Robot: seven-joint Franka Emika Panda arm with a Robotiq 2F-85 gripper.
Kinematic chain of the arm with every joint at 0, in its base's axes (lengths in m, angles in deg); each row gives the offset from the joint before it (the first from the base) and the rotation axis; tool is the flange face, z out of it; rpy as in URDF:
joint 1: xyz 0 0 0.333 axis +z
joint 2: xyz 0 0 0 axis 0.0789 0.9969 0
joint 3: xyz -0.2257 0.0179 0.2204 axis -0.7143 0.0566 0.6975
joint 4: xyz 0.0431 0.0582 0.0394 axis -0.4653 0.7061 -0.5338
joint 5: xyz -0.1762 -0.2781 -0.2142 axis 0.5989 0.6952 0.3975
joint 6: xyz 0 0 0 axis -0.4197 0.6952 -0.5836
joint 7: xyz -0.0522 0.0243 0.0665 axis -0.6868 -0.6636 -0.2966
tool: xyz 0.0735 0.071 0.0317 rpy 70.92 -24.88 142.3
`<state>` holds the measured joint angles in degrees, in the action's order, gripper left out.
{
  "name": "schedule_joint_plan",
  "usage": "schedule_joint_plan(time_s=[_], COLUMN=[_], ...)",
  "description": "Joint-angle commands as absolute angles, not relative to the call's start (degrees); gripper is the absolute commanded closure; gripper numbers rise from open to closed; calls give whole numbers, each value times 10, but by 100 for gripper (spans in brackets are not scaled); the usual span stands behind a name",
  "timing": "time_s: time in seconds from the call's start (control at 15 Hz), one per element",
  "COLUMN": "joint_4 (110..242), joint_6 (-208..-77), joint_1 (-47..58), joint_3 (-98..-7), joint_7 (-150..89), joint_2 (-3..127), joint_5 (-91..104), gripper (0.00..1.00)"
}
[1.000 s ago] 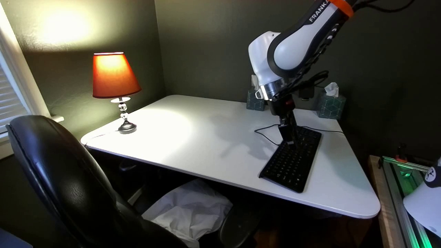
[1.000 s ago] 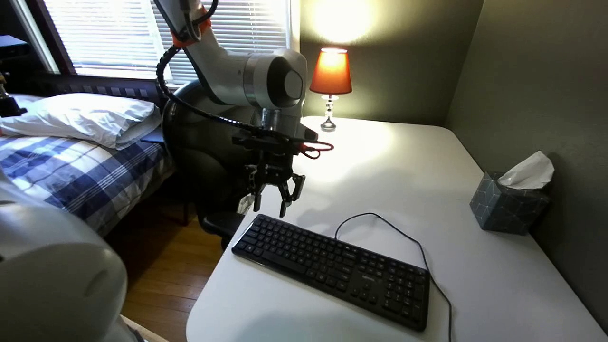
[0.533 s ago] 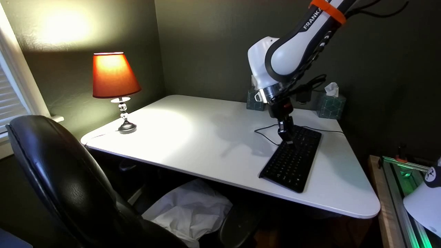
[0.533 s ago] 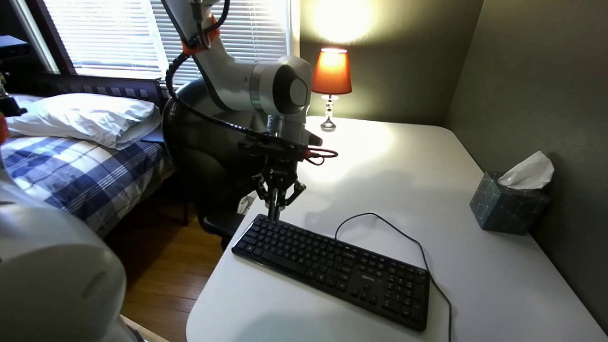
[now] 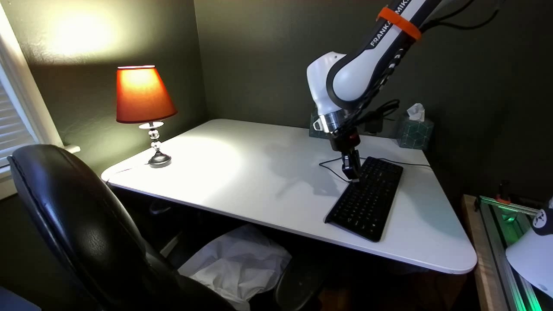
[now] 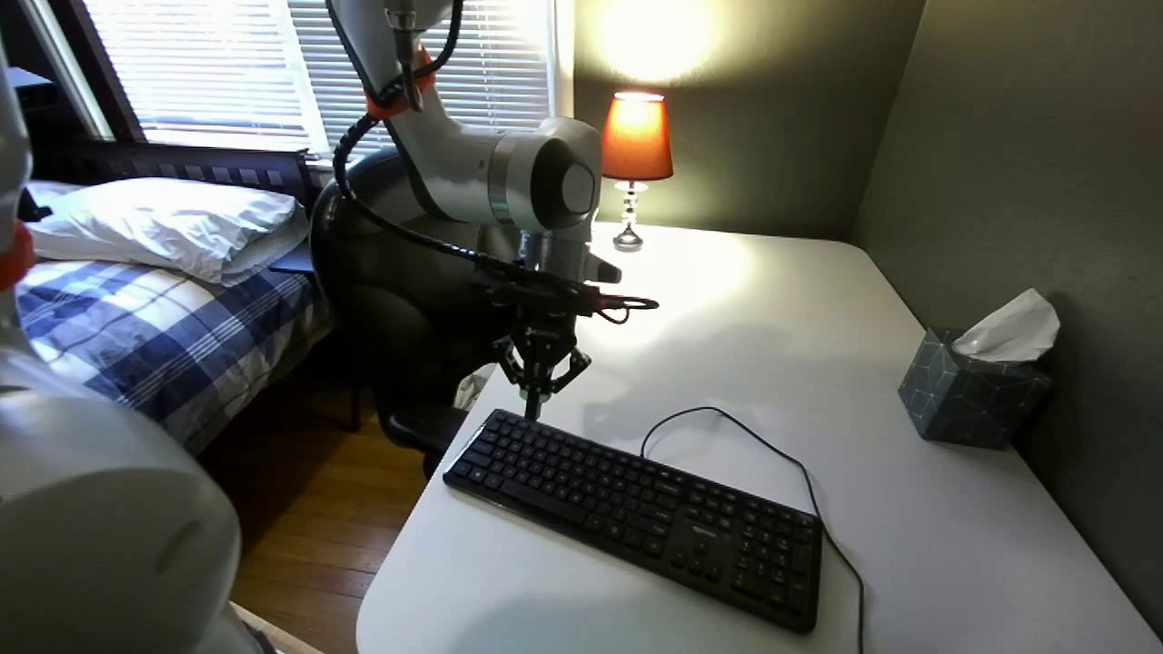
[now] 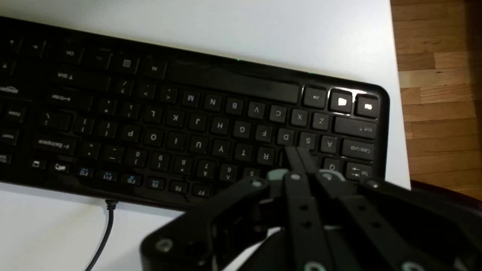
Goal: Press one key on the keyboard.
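The white desk [image 5: 259, 181] stood in a corner between dark walls [image 5: 259, 65], and on it, close to one edge, lay the black keyboard [image 6: 636, 518], its thin cable [image 6: 801, 468] looping from the function-key side. The gripper [image 7: 299, 150] pointed down over it, clenched, its fingertips [image 7: 293, 155] side by side; in the wrist view they covered part of the letters between the R key [image 7: 266, 155] and the Q key [image 7: 331, 164], though whether they touched any could not be told. Above, the white and black arm [image 5: 358, 80] slanted up to an orange band [image 5: 399, 23]. Farther off, in an exterior view, a patterned tissue box [image 6: 972, 400] stood near the wall, a white tissue sticking up. Past the arm came a black chair [image 6: 409, 318], a bed [image 6: 209, 327] with plaid cover and white pillow [image 6: 164, 227], a lit lamp [image 6: 636, 141] with an orange-red shade at the desk's far end, and a window [image 6: 200, 73] with its blinds down
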<state>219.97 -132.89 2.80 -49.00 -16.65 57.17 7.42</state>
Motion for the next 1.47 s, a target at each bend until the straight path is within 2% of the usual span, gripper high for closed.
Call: schedule_joint_plan(time_s=[0.0,1.4], joint_4=[2182,2117], joint_6=[-1345,-1327], joint_1=[23,13], joint_3=[-486,-478], joint_7=[-142,-120], joint_2=[601,685], joint_5=[65,57], gripper=[100,100])
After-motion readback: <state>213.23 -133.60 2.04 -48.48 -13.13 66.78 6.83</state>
